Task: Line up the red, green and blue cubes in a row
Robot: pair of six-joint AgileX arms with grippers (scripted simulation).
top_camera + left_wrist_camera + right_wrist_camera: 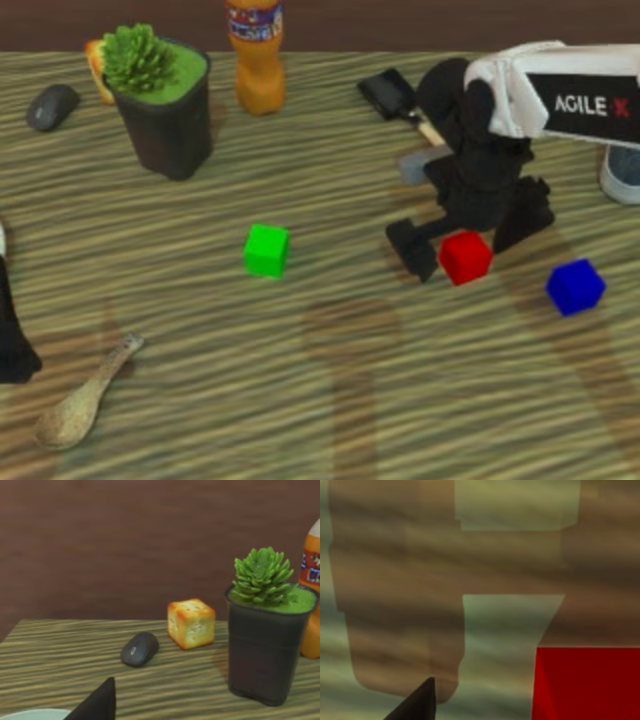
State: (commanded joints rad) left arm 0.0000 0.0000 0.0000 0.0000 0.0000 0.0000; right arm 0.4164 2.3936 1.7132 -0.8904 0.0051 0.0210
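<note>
The red cube (466, 258) lies right of the table's middle, and it fills a corner of the right wrist view (587, 682). My right gripper (470, 246) hangs directly over it, open, one finger on each side of the cube. The right wrist view shows a single dark fingertip (422, 700) clear of the cube. The green cube (267, 250) sits alone near the centre. The blue cube (575, 286) rests to the right of the red one. My left gripper (12, 350) is parked at the table's left edge, open and holding nothing.
A potted spiky plant (165, 95) stands at the back left, with a dark mouse (52, 105) and a toast-coloured block (191, 622) near it. An orange bottle (256, 55), a black-headed tool (395, 95) and a shoe (622, 175) line the back. A wooden spoon (85, 395) lies front left.
</note>
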